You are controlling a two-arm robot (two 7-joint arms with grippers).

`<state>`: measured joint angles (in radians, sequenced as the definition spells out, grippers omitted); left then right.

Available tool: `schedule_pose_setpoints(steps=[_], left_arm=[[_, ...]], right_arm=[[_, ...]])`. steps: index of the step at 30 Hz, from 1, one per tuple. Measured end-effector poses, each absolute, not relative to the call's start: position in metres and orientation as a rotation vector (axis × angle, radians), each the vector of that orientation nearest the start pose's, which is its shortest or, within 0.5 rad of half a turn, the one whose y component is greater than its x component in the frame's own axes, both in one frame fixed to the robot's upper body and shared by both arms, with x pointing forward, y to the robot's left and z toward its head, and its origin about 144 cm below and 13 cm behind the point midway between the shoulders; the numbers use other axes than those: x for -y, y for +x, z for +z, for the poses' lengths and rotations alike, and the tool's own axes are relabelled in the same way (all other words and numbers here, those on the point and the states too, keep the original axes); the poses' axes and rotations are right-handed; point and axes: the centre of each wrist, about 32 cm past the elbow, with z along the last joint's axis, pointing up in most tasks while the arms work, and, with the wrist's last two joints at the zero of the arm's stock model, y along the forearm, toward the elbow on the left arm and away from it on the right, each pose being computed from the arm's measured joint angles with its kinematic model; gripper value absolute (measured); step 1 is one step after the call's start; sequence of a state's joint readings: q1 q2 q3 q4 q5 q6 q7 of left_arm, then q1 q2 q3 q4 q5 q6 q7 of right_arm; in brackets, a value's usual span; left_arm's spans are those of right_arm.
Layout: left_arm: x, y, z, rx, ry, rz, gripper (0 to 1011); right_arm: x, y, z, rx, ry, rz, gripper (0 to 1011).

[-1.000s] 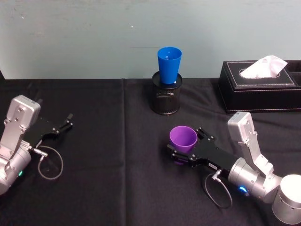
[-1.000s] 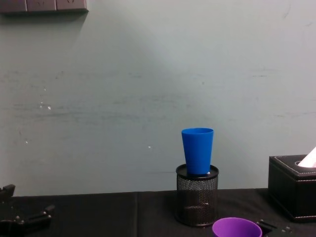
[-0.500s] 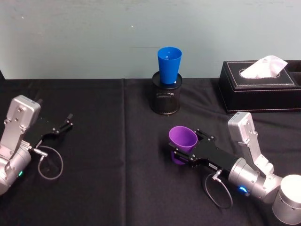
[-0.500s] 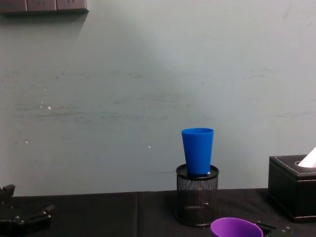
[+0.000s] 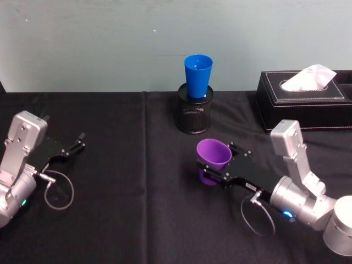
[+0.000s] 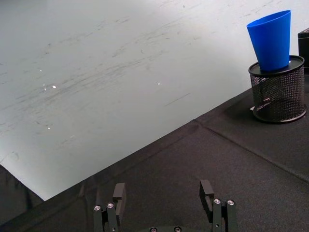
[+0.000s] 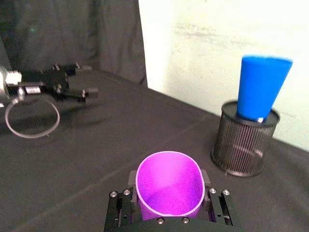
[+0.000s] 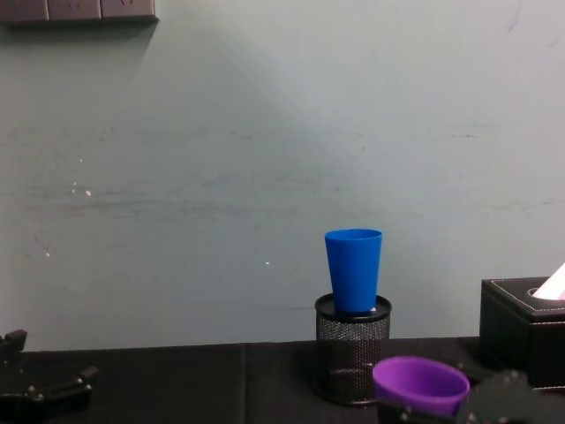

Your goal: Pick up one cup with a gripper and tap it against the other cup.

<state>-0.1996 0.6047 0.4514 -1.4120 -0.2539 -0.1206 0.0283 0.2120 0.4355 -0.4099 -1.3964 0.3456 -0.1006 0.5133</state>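
Observation:
The purple cup (image 5: 212,155) hangs mouth up just above the black tablecloth, with my right gripper (image 5: 217,164) shut on its sides. In the right wrist view the purple cup (image 7: 169,186) sits between the black fingers (image 7: 129,180). The blue cup (image 5: 198,74) stands upright on an upturned black mesh pen holder (image 5: 193,116) at the back centre, farther back than the purple cup and apart from it. From the chest, the purple cup (image 8: 419,385) shows low and right of the blue cup (image 8: 353,269). My left gripper (image 5: 73,147) rests open at the far left.
A black tissue box (image 5: 302,99) stands at the back right, close to the pen holder (image 8: 351,358). A grey cable loop (image 5: 58,190) lies beside the left arm. A pale wall rises right behind the table.
My right gripper has risen with the purple cup, lifting it off the cloth and a little toward the blue cup. The left arm has not moved.

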Motion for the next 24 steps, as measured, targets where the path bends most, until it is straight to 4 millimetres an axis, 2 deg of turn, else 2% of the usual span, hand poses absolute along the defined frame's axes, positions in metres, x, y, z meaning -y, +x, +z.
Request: schedule_pose_setpoints(steps=[12, 16, 24], left_arm=[[-0.31, 0.489, 1.14, 0.285, 0.304, 1.248, 1000], [-0.31, 0.489, 1.14, 0.285, 0.304, 1.248, 1000], [-0.31, 0.489, 1.14, 0.285, 0.304, 1.248, 1000]], right_arm=[[0.266, 0.5, 1.196, 0.059, -0.115, -0.726, 720], [0.267, 0.502, 1.211, 0.057, -0.124, -0.722, 720], [0.266, 0.505, 1.227, 0.05, -0.15, -0.72, 720]])
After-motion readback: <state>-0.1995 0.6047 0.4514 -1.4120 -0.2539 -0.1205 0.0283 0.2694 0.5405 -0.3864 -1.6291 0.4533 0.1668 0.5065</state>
